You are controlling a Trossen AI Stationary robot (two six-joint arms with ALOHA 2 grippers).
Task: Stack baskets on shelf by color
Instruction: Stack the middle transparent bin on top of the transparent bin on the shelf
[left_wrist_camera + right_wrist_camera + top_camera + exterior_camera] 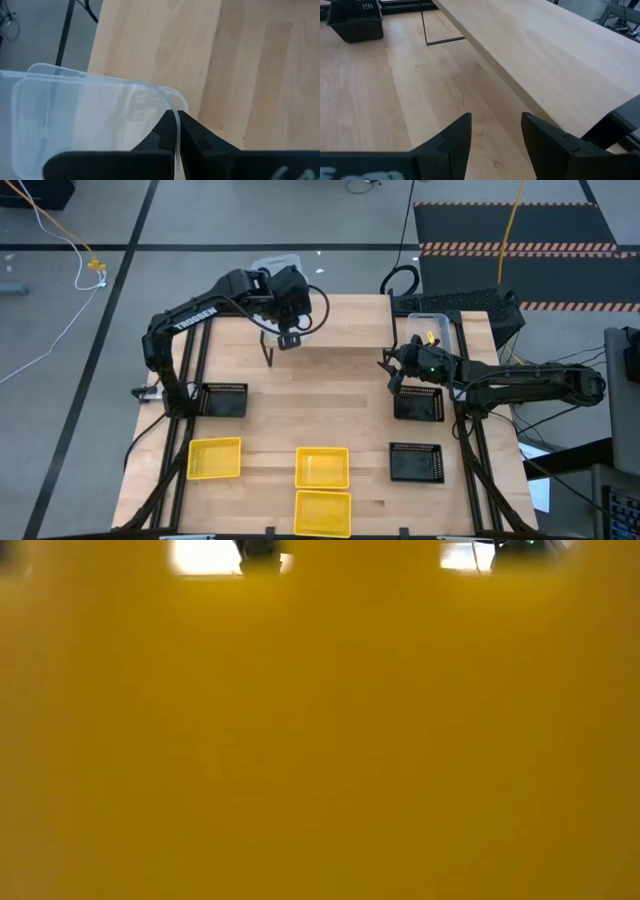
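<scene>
My left gripper [283, 280] is over the far left end of the shelf [330, 330], shut on a clear basket [275, 262] that fills the left wrist view as clear basket [75, 110]. My right gripper [390, 366] hangs open and empty at the shelf's right end; its wrist view shows the gripper [496, 135] above bare table beside the shelf plank [545, 50]. Another clear basket [432, 330] sits at the table's far right. Three black baskets [222, 398] [418, 402] [415, 463] and three yellow baskets [215, 458] [322, 467] [322, 513] rest on the table. My left gripper pinches the clear basket's thin side wall at its rim [176, 117] between the two fingers, one finger inside the basket and one outside. The fingers come from above. The basket reaches out past the table's far edge over the floor and still rests on the shelf's left end.
The low view is filled by a yellow basket wall [320, 740] right at the camera. A black shelf leg [440, 40] and a black basket [357, 20] show past my right gripper. Bare table lies between the shelf and the yellow baskets.
</scene>
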